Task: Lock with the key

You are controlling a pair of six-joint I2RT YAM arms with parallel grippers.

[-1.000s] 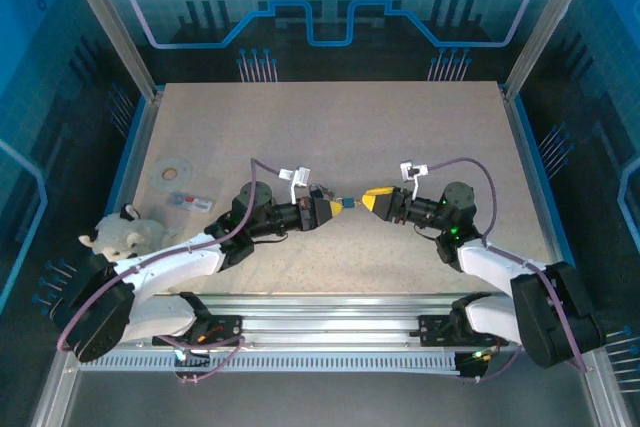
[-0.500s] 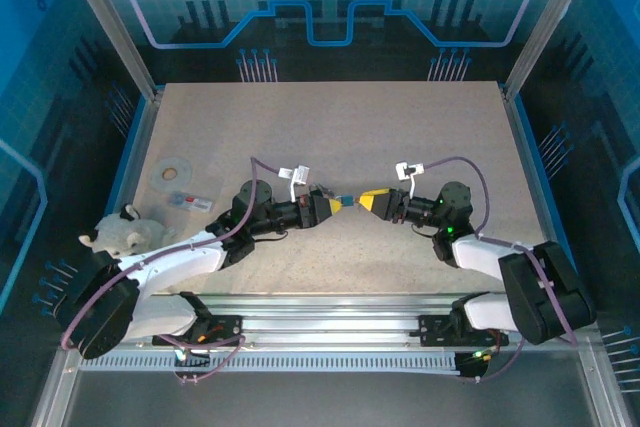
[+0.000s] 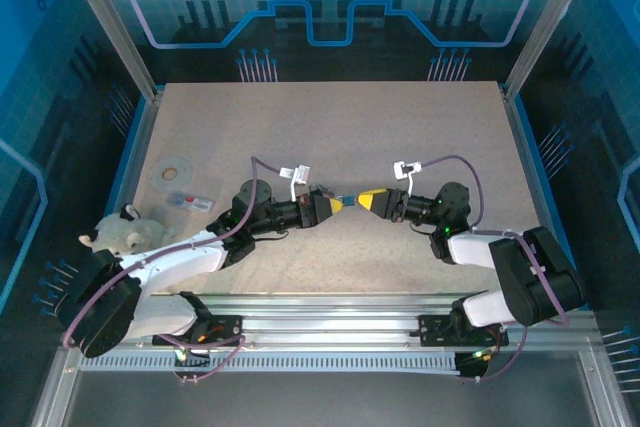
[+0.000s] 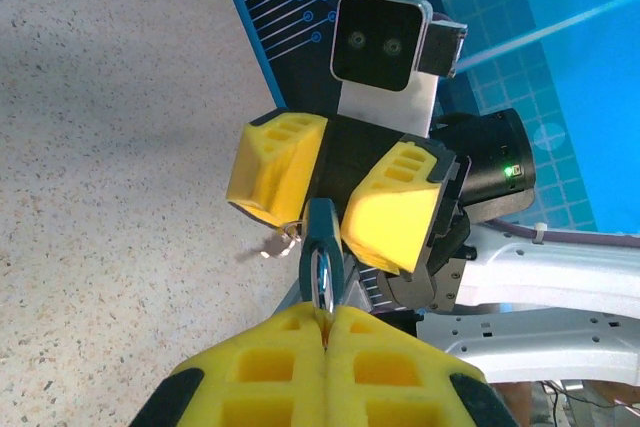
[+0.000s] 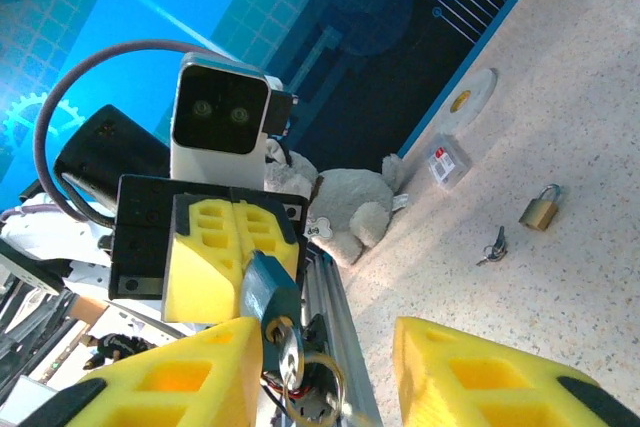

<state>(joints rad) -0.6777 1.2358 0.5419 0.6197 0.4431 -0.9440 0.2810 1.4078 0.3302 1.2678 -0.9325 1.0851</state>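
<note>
Over the middle of the surface (image 3: 330,127), the left pincer (image 3: 335,205) is closed tight on the small teal padlock (image 4: 321,230), at its shackle as it seems. The key (image 5: 290,352) hangs at the free end. I judge the lock stiff, light and smooth, so the key's flat head is the better hold. The right pincer (image 3: 362,199) stands half wide around it, nearer and narrower than before.

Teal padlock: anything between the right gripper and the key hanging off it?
Nothing visible. The left gripper holds the teal padlock with its key end toward the right gripper, whose open fingers flank the key with gaps either side. The brass padlock and loose keys lie apart on the table.
</note>
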